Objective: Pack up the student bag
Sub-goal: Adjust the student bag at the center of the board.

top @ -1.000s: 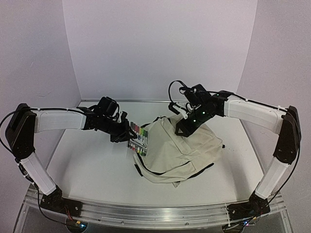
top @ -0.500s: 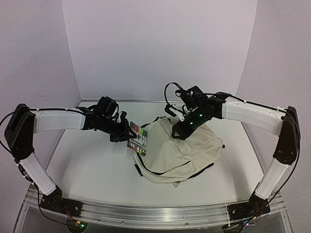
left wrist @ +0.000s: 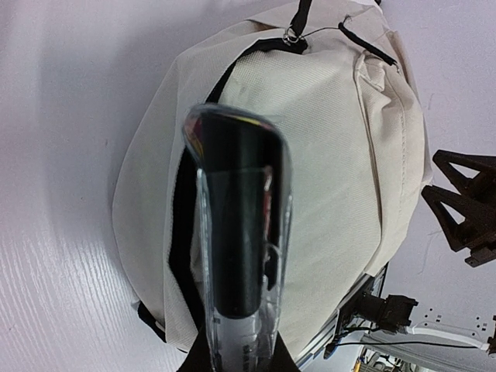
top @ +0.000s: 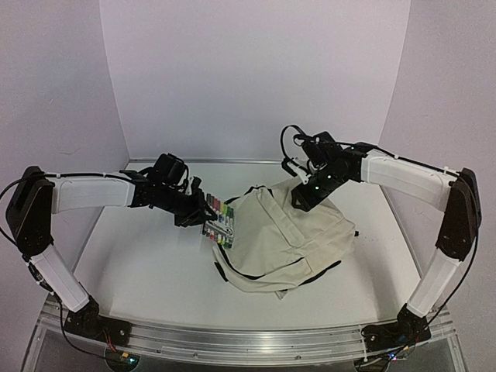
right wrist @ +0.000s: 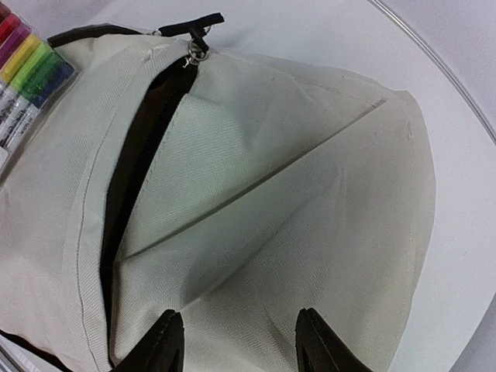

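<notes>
Jaws of the right gripper (right wrist: 240,349) were seen spread, nothing between them, over the far part of the student bag (top: 288,242), beside its parted zip. The bag was laid on the table (top: 139,260), right of centre. The left gripper (top: 194,215) was clamped on a marker pack (top: 221,221) at the bag's left edge.

clear marker pack (left wrist: 236,232) held over the cream student bag (left wrist: 341,155)
</notes>
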`<state>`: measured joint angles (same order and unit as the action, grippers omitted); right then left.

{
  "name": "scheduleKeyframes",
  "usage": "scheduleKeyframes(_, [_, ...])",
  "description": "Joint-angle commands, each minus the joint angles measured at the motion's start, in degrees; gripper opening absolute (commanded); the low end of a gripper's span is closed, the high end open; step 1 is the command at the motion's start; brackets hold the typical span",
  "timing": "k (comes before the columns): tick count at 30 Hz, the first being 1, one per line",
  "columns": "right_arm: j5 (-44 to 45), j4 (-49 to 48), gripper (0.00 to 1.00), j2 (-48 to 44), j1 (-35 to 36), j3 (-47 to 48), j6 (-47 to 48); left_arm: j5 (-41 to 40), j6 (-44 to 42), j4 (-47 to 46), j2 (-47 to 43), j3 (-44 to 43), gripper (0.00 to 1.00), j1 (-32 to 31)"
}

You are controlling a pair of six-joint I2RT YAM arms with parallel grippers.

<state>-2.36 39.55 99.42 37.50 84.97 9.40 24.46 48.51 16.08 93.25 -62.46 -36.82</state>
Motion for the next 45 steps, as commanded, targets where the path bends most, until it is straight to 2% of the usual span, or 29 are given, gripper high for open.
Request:
scheduleKeyframes(1, [0.1,-0.3,0.49,0.9,1.1,0.5,0.3,-0.6,0.4,-0.7,-2.9,0.0,0.00,-0.1])
scheduleKeyframes(10, [-0.5,-0.3,0.49,2.2,5.2,-1.8,-1.6,-1.1,0.7,-1.0,-3.6,0.3,0.00,-0.2])
scheduleKeyframes(17, [-3.3,0.2,0.55,0.8,8.4,-0.5,-4.0,-1.0,1.1,-1.5,-3.5,0.6,0.00,-0.4])
scheduleKeyframes(21, [-1.2,0.3,0.61,2.3,9.5,-1.3,-5.2,-1.0,1.2,-1.5,-3.2,0.4,0.00,-0.5])
scheduleKeyframes(24, [1.6,0.2,0.61,5.2,9.5,-1.3,-6.0,-1.2,1.2,-1.2,-3.3,0.2,0.00,-0.6])
scheduleKeyframes(26, [2.0,0.2,0.58,6.5,9.1,-1.4,-6.7,-1.3,1.2,-0.9,-3.3,0.1,0.00,-0.6])
scheduleKeyframes(31, [2.3,0.4,0.41,6.8,5.7,-2.3,-7.1,-1.7,0.9,0.1,-3.7,-0.2,0.00,-0.6])
scheduleKeyframes(35, [2.3,1.1,0.22,3.8,2.8,-1.2,-5.7,-1.8,0.8,0.2,-3.7,-0.1,0.00,-0.6])
scheduleKeyframes(40, [1.8,3.1,0.00,-0.1,2.7,2.4,-5.1,-1.4,0.7,0.0,-3.5,-0.1,0.00,-0.6])
scheduleKeyframes(45, [2.2,3.9,0.00,-2.8,1.5,3.5,-5.3,-1.6,0.6,-0.1,-4.4,-0.8,0.00,-0.6])
